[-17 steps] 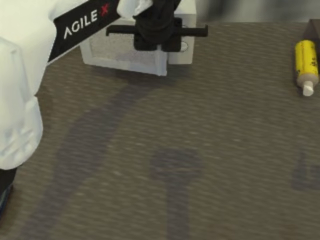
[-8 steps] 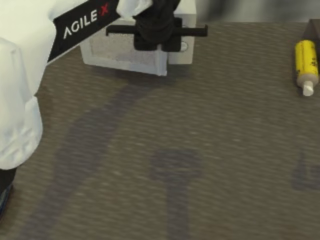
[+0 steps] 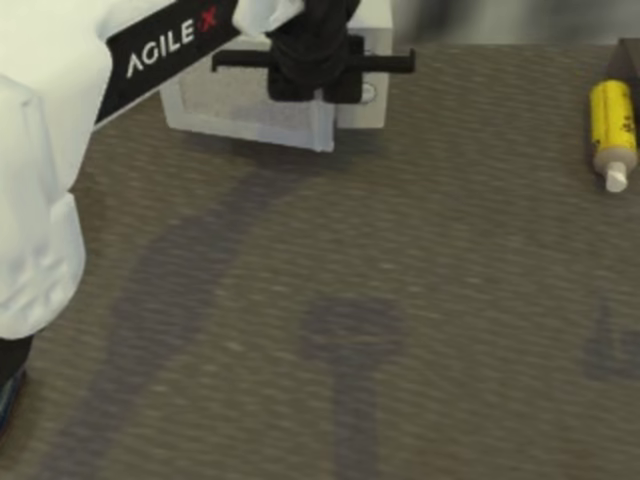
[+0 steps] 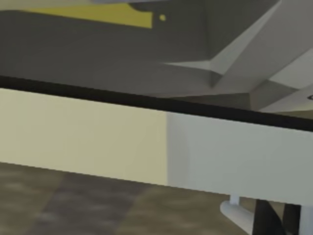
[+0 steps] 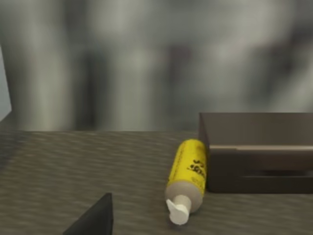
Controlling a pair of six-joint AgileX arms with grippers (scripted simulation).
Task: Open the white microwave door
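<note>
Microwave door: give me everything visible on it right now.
The microwave door is a flat white panel with a grey speckled mesh window, fronting the white microwave at the table's far edge. Its right edge stands slightly proud of the knob panel, apparently cracked open. The left gripper hangs over its top right; contact is hidden. Right arm is out of the top view.

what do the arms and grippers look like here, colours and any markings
In the top view the left arm has bulky white rounded shells and a black band printed with white AGILE lettering and a red X. Its left gripper is matte black, mounted on a thin black crossbar. Of the right arm, only a dark angular finger tip shows in its wrist view; no cables are visible.
</note>
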